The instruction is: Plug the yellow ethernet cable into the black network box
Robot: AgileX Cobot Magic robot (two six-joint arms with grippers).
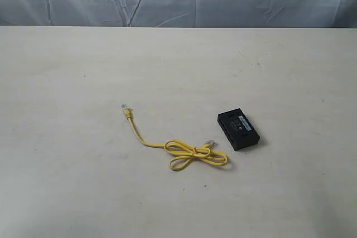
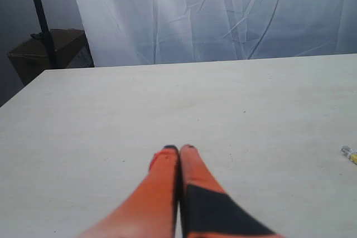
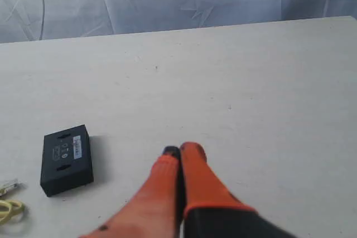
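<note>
A: Checking the tools first.
B: Seeing left tool (image 2: 179, 149) with orange fingers pressed together, clamping nothing. Seeing right tool (image 3: 181, 150) the same: tips together, gripping nothing, sitting near the black network box (image 3: 66, 159) but apart from it.
A: Locating the task parts?
B: Finding the yellow ethernet cable (image 1: 192, 150) lying flat on the pale matte table (image 1: 83, 82), unplugged. Seeing one clear plug stretched out away from the box, the other end bundled in a bow-like loop just beside it. Noting the box as flat, rectangular black plastic, with a pale label strip on top.
</note>
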